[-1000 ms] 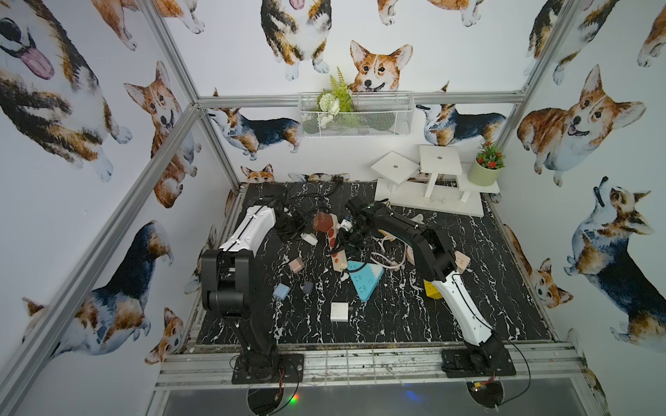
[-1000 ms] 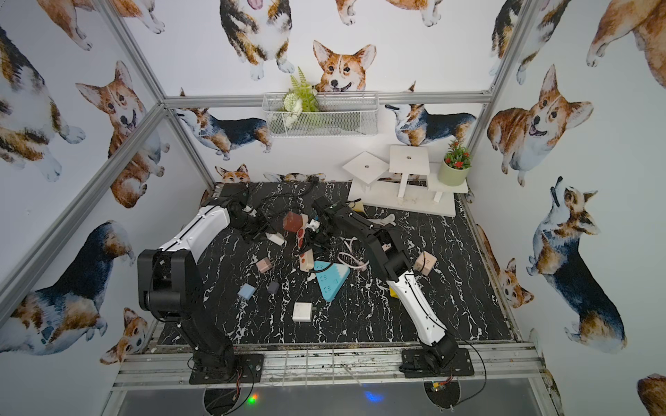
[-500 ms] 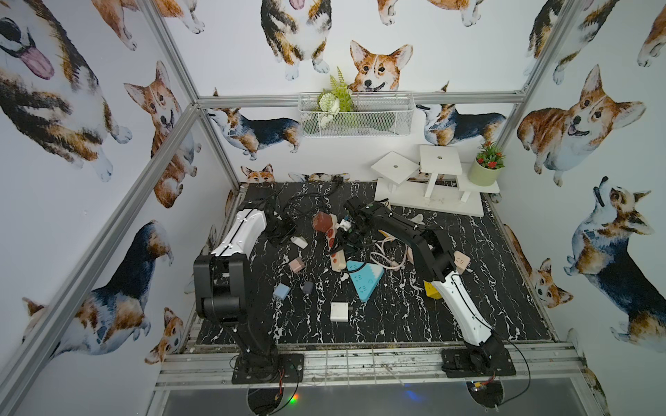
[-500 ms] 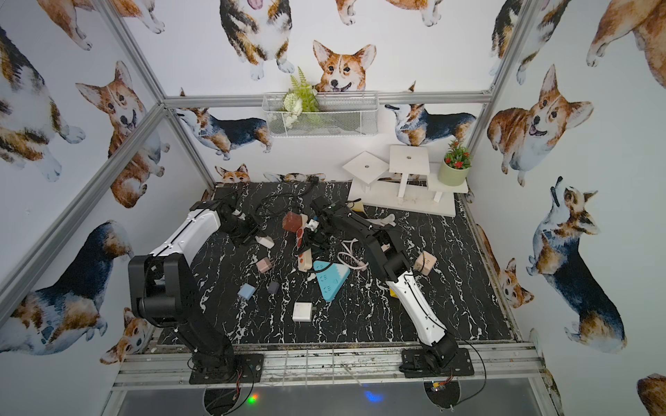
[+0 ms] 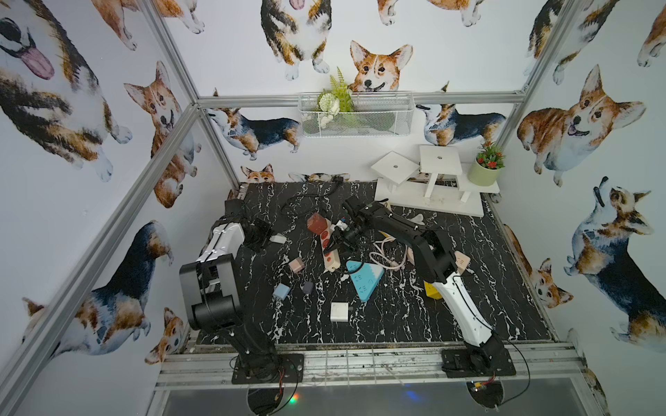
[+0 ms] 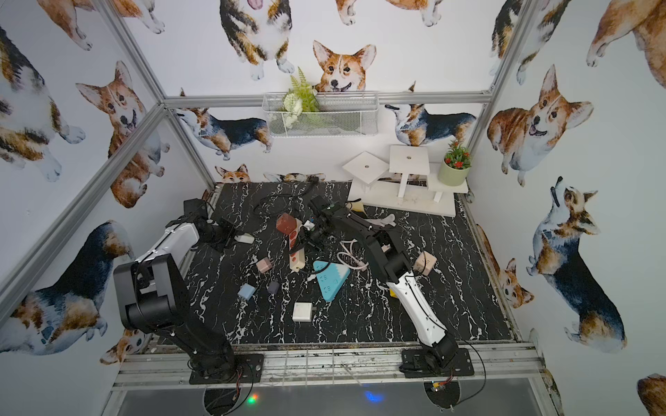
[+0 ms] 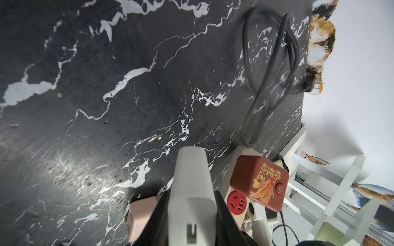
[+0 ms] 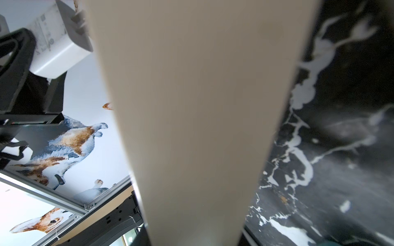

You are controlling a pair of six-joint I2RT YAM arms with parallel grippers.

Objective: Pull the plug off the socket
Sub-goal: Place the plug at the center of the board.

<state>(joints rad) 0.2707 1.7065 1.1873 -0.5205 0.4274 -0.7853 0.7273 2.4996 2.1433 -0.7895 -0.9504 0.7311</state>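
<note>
Left wrist view: the white plug is seen gripped between black jaws, over the marble table.
Left gripper: clenched on the white plug, which is held well apart from the power strip.
Right gripper: clamped on the power strip.
Power strip: a red-brown cube adapter is seated at its far end.
Right wrist view: mostly filled by the power strip.
</note>
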